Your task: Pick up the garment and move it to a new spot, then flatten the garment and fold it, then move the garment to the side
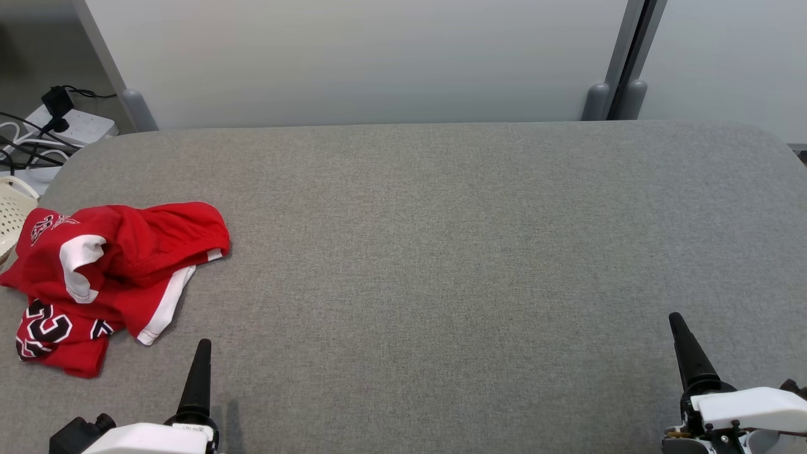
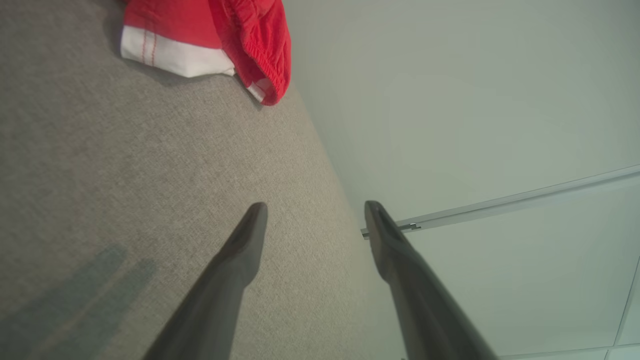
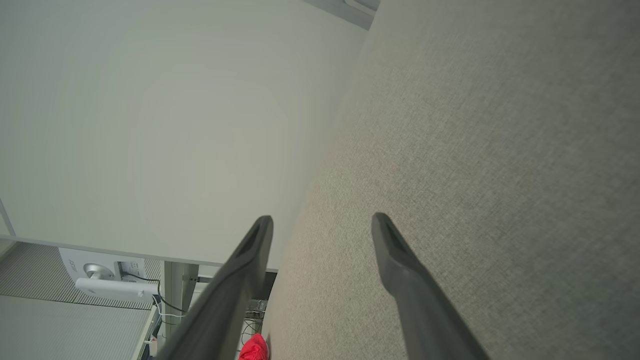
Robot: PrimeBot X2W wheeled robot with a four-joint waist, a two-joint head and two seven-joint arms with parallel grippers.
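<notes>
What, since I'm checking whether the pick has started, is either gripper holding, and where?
Nothing is held. The left gripper and right gripper both stand open and empty; the garment lies crumpled on the table, apart from both.

Garment [image 1: 120, 265]: red, with white hem bands and black numerals outlined in white.
Table cover [image 1: 441, 252]: grey, fine flecked weave.
Left gripper [image 2: 315, 205]: black, with a white casing.
Right gripper [image 3: 322, 217]: the same black and white.
Basket [image 1: 12, 211]: cream, dotted with holes.
</notes>
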